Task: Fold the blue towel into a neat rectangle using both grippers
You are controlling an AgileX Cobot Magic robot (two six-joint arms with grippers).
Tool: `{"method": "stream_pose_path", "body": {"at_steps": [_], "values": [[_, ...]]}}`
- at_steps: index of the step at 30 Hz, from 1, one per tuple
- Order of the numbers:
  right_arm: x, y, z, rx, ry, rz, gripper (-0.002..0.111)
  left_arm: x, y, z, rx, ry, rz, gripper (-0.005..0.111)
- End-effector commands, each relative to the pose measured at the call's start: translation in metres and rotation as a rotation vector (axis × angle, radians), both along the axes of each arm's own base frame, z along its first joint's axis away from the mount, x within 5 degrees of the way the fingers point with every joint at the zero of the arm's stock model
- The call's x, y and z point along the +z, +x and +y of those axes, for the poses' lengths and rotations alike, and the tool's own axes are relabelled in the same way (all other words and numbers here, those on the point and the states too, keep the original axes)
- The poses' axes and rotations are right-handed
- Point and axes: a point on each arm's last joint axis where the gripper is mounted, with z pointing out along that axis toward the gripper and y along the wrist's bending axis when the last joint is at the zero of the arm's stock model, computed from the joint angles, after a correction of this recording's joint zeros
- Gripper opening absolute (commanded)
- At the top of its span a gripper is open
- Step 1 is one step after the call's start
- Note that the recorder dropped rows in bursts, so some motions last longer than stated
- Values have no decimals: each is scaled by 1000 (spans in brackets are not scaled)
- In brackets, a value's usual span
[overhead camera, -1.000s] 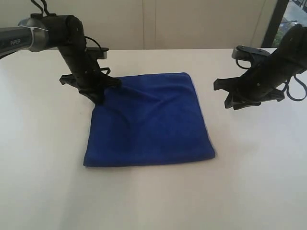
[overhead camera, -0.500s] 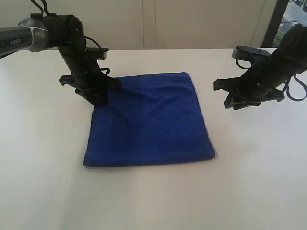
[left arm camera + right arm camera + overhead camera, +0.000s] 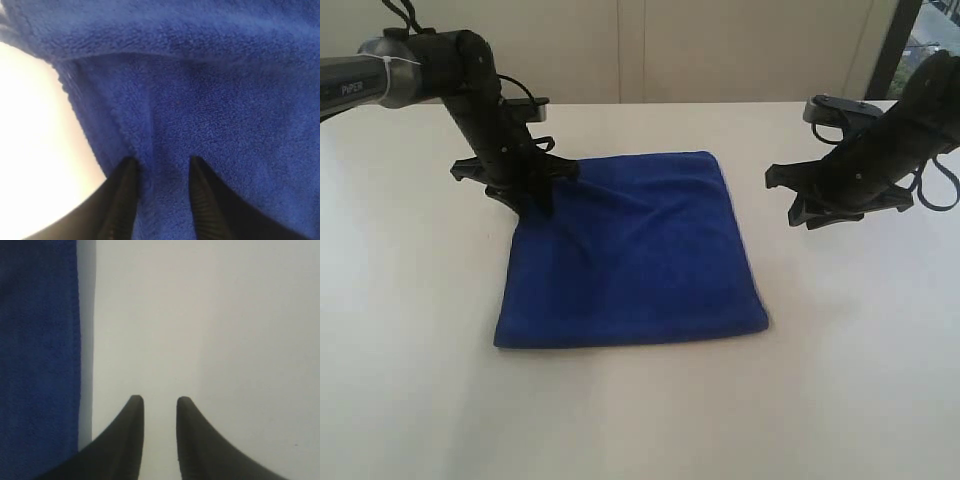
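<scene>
At the centre of the exterior view, a deep royal-blue microfibre towel (image 3: 630, 255) lies spread as a rough square on a plain white bench (image 3: 410, 380). The black claw-like left gripper (image 3: 528, 203) points down onto the towel's far corner, at about 10 o'clock from the cloth's middle. Wrinkles fan out across the cloth from that corner. Its dark left arm (image 3: 430, 70) comes in from 10 o'clock and bears the white word "PIPER". The black right gripper (image 3: 782, 200) hangs over bare bench at about 2 o'clock from the towel, apart from its edge, tips aimed toward the cloth.

Left wrist view: fuzzy blue towel (image 3: 210, 100) fills most of the picture, with a patch of white bench (image 3: 35, 150) beside its hem. The left gripper (image 3: 161, 167) has its two black fingers (image 3: 122, 195) sunk into the pile, standing apart with no cloth pinched between them.

Right wrist view: the right gripper (image 3: 157, 402) shows two black fingers (image 3: 125, 440) slightly parted, only white bench (image 3: 210, 340) between them, holding nothing. The towel's (image 3: 37, 365) straight edge runs alongside, clear of the fingers.
</scene>
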Motion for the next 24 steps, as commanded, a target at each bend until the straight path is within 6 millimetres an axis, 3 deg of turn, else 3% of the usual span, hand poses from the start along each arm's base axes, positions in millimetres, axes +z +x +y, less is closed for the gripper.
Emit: {"method": "stream_pose_path", "body": {"at_steps": [1,7,16,19,24], "values": [[2,-1,0,11,-10,-14,23,5,-3,-2,0,-15,8,27],[2,0,0,10,-11,-16,23,5,-3,-2,0,-15,8,9],[2,0,0,10,-11,-16,23,7,-3,0,-7,-2,-6,8],[2,0,0,10,-11,-16,23,11,-2,0,-9,5,-23,10],[2,0,0,10,-11,-16,23,15,-1,9,-37,99,-60,29]]}}
